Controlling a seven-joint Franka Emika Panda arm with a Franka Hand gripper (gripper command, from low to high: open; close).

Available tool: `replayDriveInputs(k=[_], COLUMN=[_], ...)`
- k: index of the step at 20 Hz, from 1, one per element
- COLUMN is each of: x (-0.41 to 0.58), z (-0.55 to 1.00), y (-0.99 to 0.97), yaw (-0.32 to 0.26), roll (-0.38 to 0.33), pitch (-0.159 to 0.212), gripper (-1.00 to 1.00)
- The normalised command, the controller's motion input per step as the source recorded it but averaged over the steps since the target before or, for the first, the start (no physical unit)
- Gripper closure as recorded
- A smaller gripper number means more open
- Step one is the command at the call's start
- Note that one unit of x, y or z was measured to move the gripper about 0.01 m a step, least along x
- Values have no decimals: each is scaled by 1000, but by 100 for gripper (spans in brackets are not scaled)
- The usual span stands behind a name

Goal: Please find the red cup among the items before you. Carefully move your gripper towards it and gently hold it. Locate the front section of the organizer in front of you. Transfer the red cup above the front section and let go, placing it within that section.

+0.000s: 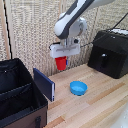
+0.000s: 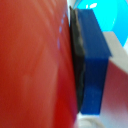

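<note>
Gripper (image 1: pixel 61 55) hangs above the wooden surface (image 1: pixel 105 100), fingers clamped on the red cup (image 1: pixel 60 63). Cup is clear of the surface, hanging below the white gripper block, upright as far as can be told.

Wrist view: cup wall fills most of the frame, a blue-tipped finger pad (image 2: pixel 94 60) pressed flat against it.

Blue bowl (image 1: pixel 78 88) sits on the surface, near and below the cup. Organizer (image 1: pixel 20 95) at the exterior view's left, dark blue flat object standing beside it. Black machine (image 1: pixel 111 52) at the exterior view's right.

No readable writing or labels anywhere; frames too soft.
</note>
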Motion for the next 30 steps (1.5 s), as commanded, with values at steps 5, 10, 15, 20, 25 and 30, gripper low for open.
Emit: replayDriveInputs(k=[5, 10, 15, 20, 25, 30], x=[-43, -163, -263, -246, -219, -189], z=[665, 635, 503, 433, 348, 111], y=[552, 681, 855, 903, 925, 939], yaw=[0, 0, 0, 0, 0, 0], roll=[138, 139, 24, 0, -3, -30], pitch=[68, 19, 0, 0, 0, 0], gripper=[100, 100, 100, 100, 100, 100])
